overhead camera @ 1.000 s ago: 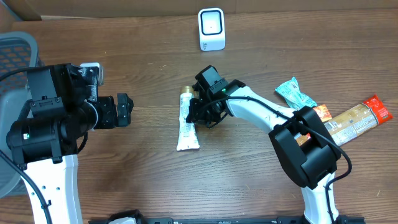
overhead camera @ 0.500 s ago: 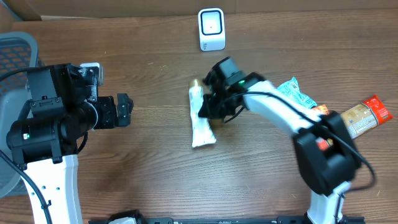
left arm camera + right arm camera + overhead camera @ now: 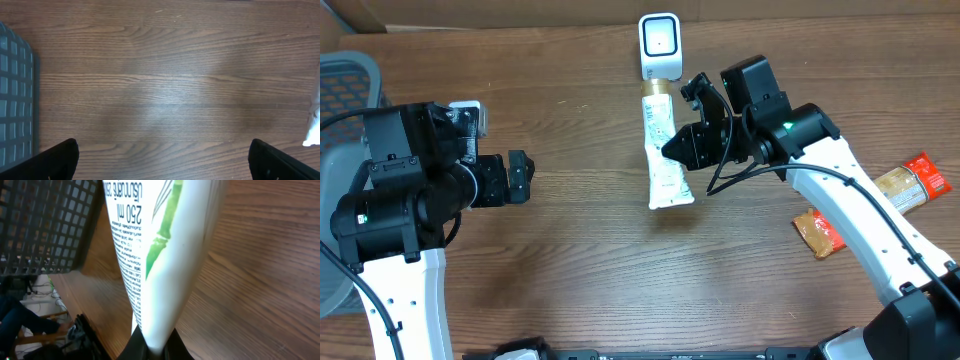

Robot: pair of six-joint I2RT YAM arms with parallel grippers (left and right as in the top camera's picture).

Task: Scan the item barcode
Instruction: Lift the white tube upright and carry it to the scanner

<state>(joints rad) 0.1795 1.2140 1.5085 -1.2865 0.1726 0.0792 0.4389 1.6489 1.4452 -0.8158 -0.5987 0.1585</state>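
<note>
At the far middle of the counter (image 3: pixel 570 290), just below the white barcode scanner (image 3: pixel 660 46), we find the white tube (image 3: pixel 662 150). Its gold cap (image 3: pixel 654 92) all but touches the scanner's base and its crimped end points back toward us, so the long axis runs roughly front to back, leaning a little rightward at the near end. The right hand (image 3: pixel 686 146) comes at it from the right and pinches it about mid-length, fingers pressed together on the body; a shadow beside the crimped end suggests the tube hangs clear of the wood. The left hand (image 3: pixel 518 177) sits well apart to the left, spread and holding nothing, so the right arm is plainly the one placed to present the item. We judge the coming move turns on which face of the tube looks at the scanner's window, and the overhead view cannot tell us that. The right wrist view adds the print, "250 ml", fine text and a green bamboo stem, yet no barcode shows there. The left wrist view gives only bare wood between its spread fingertips (image 3: pixel 60 160) and a white sliver at the right edge, perhaps the tube's end.
</note>
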